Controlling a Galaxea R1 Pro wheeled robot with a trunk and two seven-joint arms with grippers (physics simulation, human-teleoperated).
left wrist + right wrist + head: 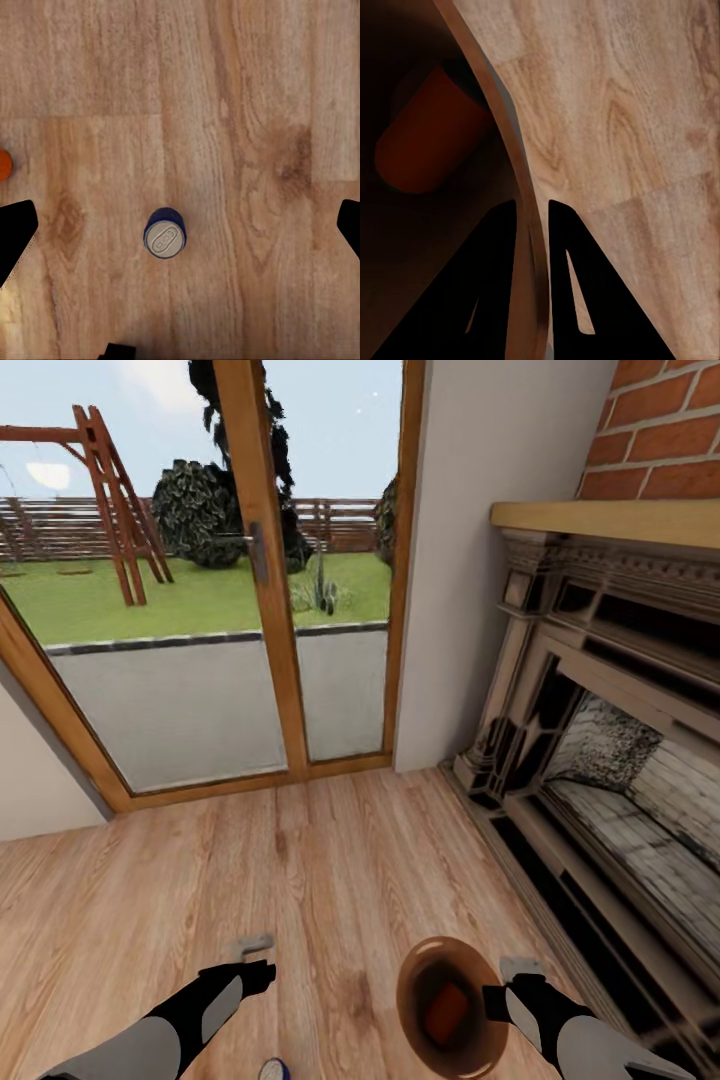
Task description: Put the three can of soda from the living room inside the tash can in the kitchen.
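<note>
our right gripper (532,217) pinches the bin's (415,1010) rim, an orange can (446,1012) inside. our left gripper (180,225) hangs wide open over the upright blue can (165,233) on the floor (340,880); it's light, slick, dentable, so we'd grip mid-body.

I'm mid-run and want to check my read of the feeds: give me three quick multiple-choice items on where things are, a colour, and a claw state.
1. Where is the blue can of soda?
A. inside the bin
B. upright on the wood floor
C. on the fireplace mantel

2. What colour is the can inside the tash can?
A. orange
B. blue
C. green

3. What is the right claw doing?
A. hanging open above the floor
B. pinching a can
C. shut on the bin's rim

Key: 1 B, the left wrist view looks down on its silver top with floor all around. 2 A, an orange can lies in the brown interior. 3 C, its two fingers straddle the thin wall, one inside and one outside.
</note>
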